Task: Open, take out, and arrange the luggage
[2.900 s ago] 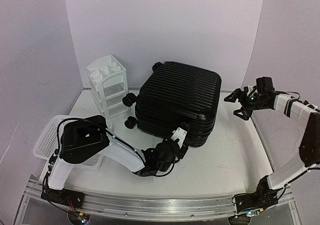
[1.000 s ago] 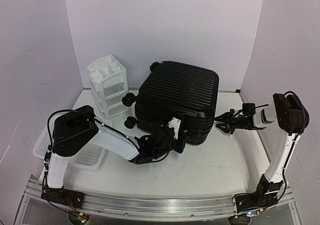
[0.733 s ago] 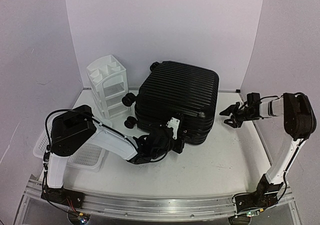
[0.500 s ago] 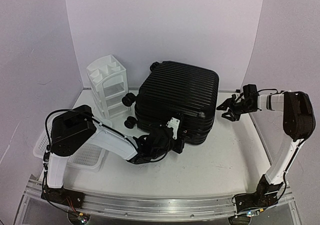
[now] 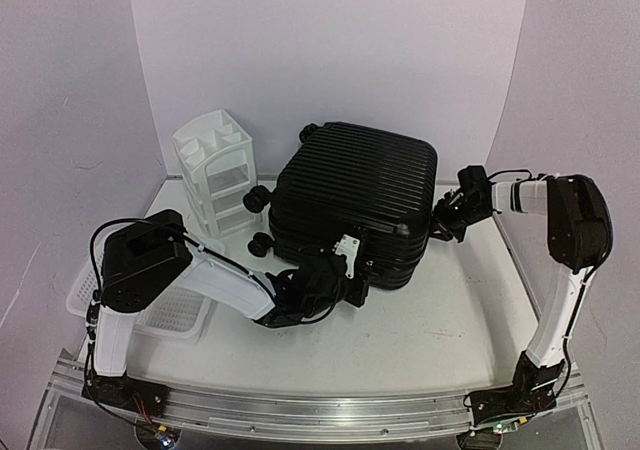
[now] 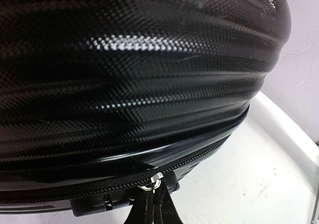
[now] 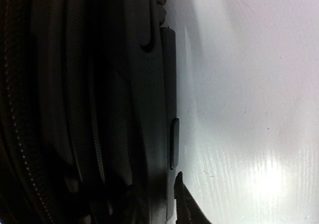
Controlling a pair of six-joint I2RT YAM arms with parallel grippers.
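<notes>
The luggage lies flat in the middle of the table, and its wheels point to 9 o'clock. Seen from above, you have open table only from 3 to 6 o'clock of the case. At 10 o'clock the white drawer unit stands just beside the wheels, and at 12 o'clock the back wall is near. At 8 o'clock the white basket sits at the table edge, half covered by the left arm.

Your left gripper is low at the 6 o'clock edge of the case. Its fingers are pressed together and seem to pinch the zipper pull, but the picture cuts them off at the bottom. The zipper runs closed along the seam toward 3 o'clock.

Your right gripper is at the 3 o'clock side of the case, close against the shell. In its wrist view only one fingertip shows, near a dark side panel. The other finger is lost in the black, so I cannot tell if the jaws are spread or closed.
</notes>
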